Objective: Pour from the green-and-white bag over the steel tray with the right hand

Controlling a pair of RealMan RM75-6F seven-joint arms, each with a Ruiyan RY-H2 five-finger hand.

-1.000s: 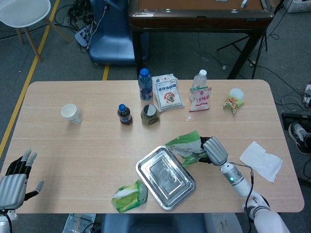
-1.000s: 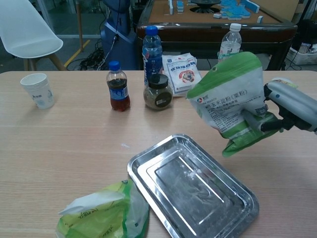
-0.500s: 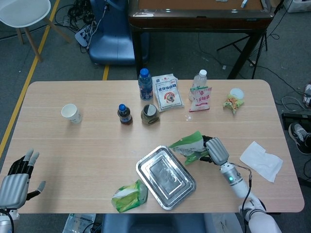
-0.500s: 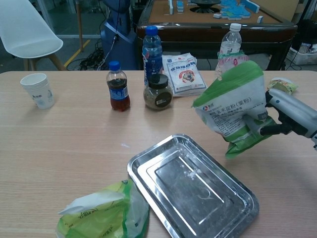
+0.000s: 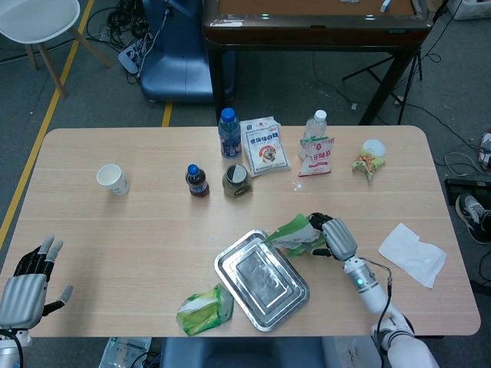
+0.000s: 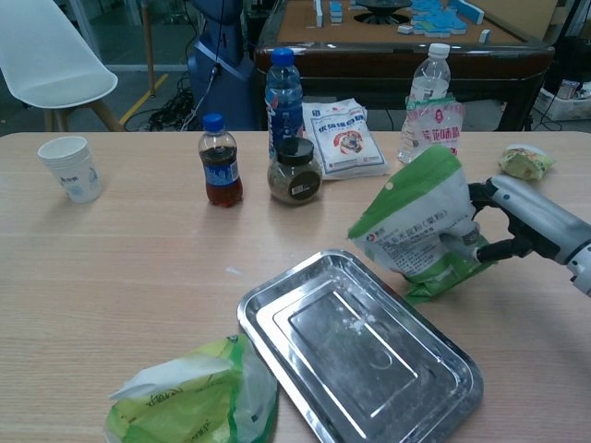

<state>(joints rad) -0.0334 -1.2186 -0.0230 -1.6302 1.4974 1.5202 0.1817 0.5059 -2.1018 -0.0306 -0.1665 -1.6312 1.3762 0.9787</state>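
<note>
Since the pour needs the mouth over metal, the right hand (image 6: 506, 224) grips the green-and-white bag (image 6: 417, 226) tilted low at the steel tray's (image 6: 277, 309) far edge, while the left hand (image 5: 24, 287), fingers apart, holds nothing off at the table's corner.
</note>
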